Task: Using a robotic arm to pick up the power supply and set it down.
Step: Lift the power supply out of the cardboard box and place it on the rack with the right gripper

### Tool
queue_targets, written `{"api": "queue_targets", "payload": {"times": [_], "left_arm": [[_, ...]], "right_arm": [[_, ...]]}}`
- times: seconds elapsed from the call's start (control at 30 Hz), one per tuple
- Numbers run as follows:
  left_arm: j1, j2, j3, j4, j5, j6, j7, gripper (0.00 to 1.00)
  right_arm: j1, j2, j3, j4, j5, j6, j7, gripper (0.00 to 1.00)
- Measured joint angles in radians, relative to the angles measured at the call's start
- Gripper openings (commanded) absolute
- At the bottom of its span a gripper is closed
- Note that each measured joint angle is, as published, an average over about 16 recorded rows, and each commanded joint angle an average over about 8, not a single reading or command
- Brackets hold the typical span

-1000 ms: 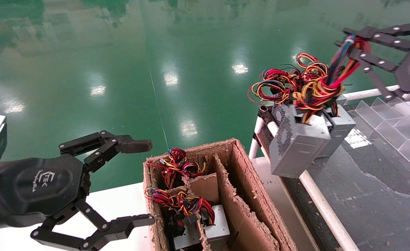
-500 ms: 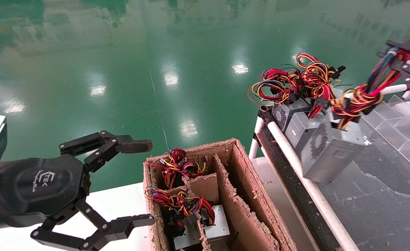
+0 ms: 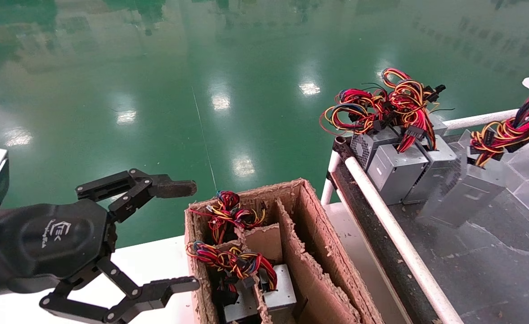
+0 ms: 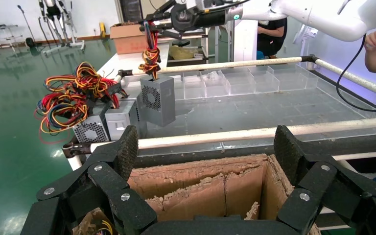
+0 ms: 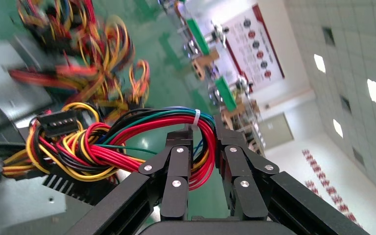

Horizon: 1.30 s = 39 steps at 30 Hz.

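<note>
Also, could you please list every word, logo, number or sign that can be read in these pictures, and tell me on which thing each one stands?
White logo mark with a small line of text under it, on the palm of the left gripper: too small to read.
Wall poster with round pictures, in the right wrist view: text blurred, unreadable.
Power supply, hanging by its wires from the right gripper: no label shows.
Cardboard box: no print shows.

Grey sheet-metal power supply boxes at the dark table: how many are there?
4: three bunched at its rail corner; a fourth hangs by its wires from the right gripper. Others may be hidden.
</note>
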Motion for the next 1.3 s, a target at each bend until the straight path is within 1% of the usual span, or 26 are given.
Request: {"api": "queue_targets", "payload": {"times": [0.37, 0.7, 1.0, 1.3], "left_arm": [[0.000, 0.000, 0.000, 0.000, 0.000, 0.000, 0.000, 1.00], [0.000, 0.000, 0.000, 0.000, 0.000, 0.000, 0.000, 1.00], [0.000, 0.000, 0.000, 0.000, 0.000, 0.000, 0.000, 1.00], [0.000, 0.000, 0.001, 0.000, 0.000, 0.000, 0.000, 1.00]], "right_arm": [[0.178, -0.064, -0.083, -0.219, -0.094, -0.003, -0.052, 0.00], [0.320, -0.128, -0.133, -0.367, -0.151, -0.025, -0.113, 0.00], [0.414, -0.188, -0.159, -0.471, -0.179, -0.034, -0.166, 0.00], [0.478, -0.243, -0.172, -0.564, -0.195, -0.030, -0.224, 0.00]]}}
